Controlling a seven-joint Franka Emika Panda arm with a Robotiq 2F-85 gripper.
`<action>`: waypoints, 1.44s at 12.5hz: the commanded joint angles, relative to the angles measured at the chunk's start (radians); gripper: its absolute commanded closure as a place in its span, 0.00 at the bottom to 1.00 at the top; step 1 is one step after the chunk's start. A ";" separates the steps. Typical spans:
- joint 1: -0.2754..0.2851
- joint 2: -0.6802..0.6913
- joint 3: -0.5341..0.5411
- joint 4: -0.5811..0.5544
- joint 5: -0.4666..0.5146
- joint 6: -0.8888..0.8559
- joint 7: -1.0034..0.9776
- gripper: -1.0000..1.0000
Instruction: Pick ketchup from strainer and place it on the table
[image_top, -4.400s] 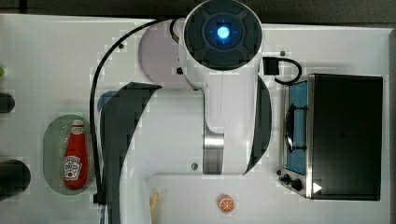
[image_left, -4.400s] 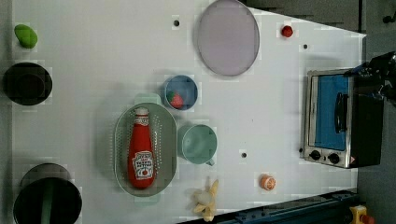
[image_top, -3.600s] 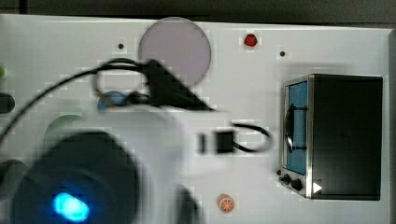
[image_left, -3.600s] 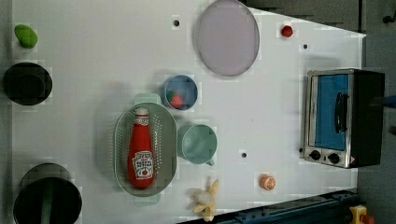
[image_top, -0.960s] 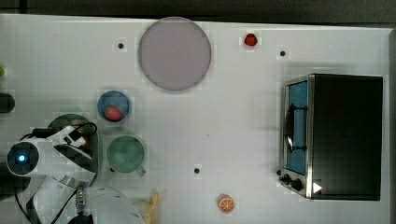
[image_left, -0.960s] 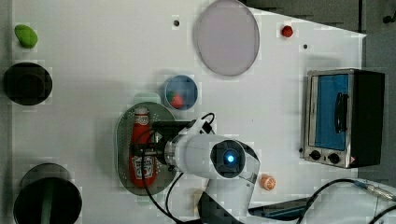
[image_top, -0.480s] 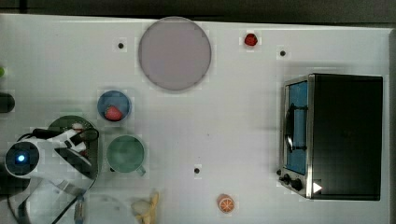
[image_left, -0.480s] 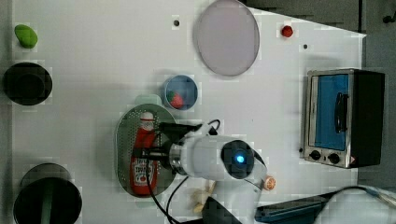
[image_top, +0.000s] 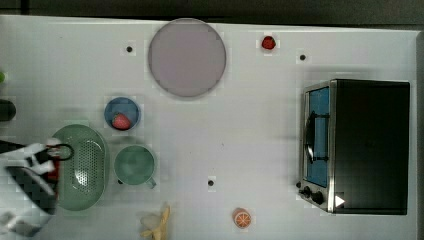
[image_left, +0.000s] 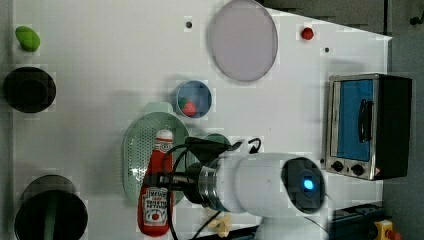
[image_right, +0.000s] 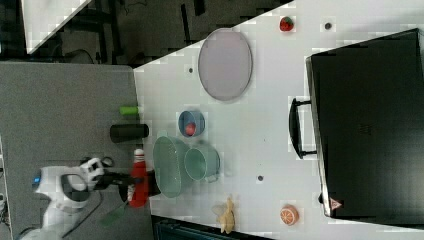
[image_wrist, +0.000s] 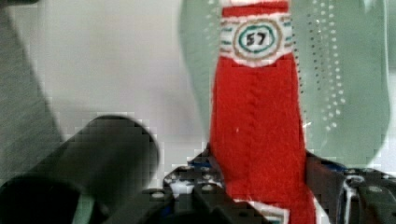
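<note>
Though gripper (image_wrist: 261, 196) clasped, ketchup (image_wrist: 257, 121) cap cropped.

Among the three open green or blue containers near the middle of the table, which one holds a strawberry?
The small blue round bowl holds it. The pale green perforated oval strainer and the round green handled cup beside it show no strawberry.

Hand (image_wrist: 261, 196) clamped on ketchup (image_wrist: 257, 140).

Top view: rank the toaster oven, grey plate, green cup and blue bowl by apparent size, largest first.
1. Toaster oven
2. Grey plate
3. Green cup
4. Blue bowl, though it looks only slightly smaller than the cup.
</note>
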 joint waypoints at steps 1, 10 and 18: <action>-0.090 -0.020 0.002 0.121 0.004 -0.165 -0.159 0.43; -0.375 -0.074 -0.012 0.286 -0.009 -0.382 -0.365 0.43; -0.585 -0.110 -0.076 0.266 -0.132 -0.487 -0.687 0.43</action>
